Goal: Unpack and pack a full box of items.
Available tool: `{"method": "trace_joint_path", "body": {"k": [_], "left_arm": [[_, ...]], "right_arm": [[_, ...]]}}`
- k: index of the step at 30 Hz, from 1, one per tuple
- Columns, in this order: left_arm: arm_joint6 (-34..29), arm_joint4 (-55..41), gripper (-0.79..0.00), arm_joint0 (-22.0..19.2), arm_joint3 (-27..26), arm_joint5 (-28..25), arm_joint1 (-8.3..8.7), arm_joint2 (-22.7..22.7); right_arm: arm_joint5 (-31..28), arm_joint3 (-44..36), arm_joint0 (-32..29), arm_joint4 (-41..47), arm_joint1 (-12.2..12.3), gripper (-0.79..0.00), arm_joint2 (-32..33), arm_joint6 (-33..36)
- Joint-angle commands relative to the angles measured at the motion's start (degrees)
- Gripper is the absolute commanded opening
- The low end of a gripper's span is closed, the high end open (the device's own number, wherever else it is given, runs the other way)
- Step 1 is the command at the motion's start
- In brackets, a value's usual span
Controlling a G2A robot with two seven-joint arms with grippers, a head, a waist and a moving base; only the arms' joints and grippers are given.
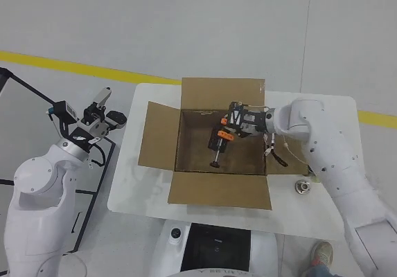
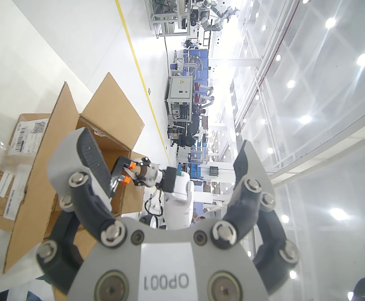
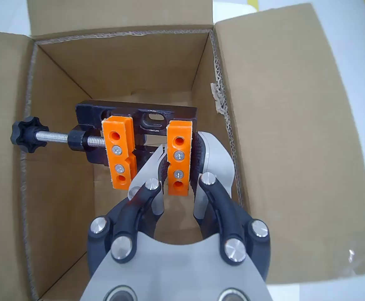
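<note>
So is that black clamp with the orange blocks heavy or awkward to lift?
Probably heavy for its size: the clamp body looks like cast metal. Stiff, so it shouldn't flex. It may tilt, since the right gripper holds one orange block at one end while the long screw sticks out the other side.

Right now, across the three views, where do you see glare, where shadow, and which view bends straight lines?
Left wrist view: the ceiling lamps flare into streaks, the far background washes out white, and the beams curve, so distortion is strong. Right wrist view: the box is shaded inside around the vise, its flaps are brighter, and its edges bow slightly. Top view: even light, with shadow along the box's inner walls.
</note>
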Motion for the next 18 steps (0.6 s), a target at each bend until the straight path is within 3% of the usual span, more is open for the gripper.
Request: {"method": "trace_joint_path", "body": {"k": [1,2,18], "left_arm": [[0.0,0.0,0.0,0.0,0.0,0.0,0.0,0.0],[0.0,0.0,0.0,0.0,0.0,0.0,0.0,0.0],[0.0,0.0,0.0,0.0,0.0,0.0,0.0,0.0]], "right_arm": [[0.53,-10.96,-7.86,1.53,1.77,-0.785,6.81,2.81],[1.71,-14.38,-11.13,2.22,2.53,-0.785,10.22,3.89],[1.97,-14.41,-11.25,2.18,2.53,-0.785,10.2,3.76]]}}
